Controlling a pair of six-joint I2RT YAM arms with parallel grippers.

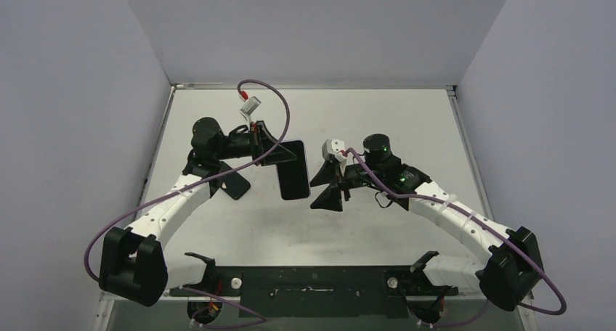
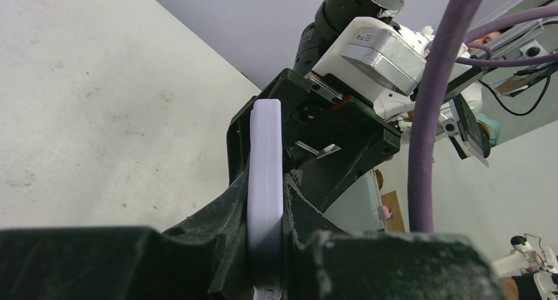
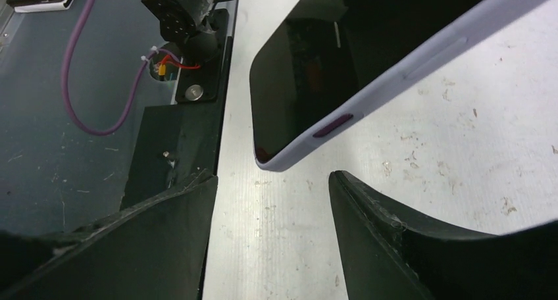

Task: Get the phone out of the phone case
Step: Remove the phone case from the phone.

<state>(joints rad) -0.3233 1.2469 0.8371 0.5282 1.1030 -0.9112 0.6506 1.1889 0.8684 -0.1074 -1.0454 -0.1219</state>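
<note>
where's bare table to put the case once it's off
Bare table runs along the back wall. Another strip lies between the cased phone and the black base bar. The far right corner is free too. Crowded: the middle, where the left gripper grips the phone and the right gripper stands open beside it.

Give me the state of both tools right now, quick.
Left tool: closed, holding the phone case by its edge.
Right tool: open, holding nothing.
</note>
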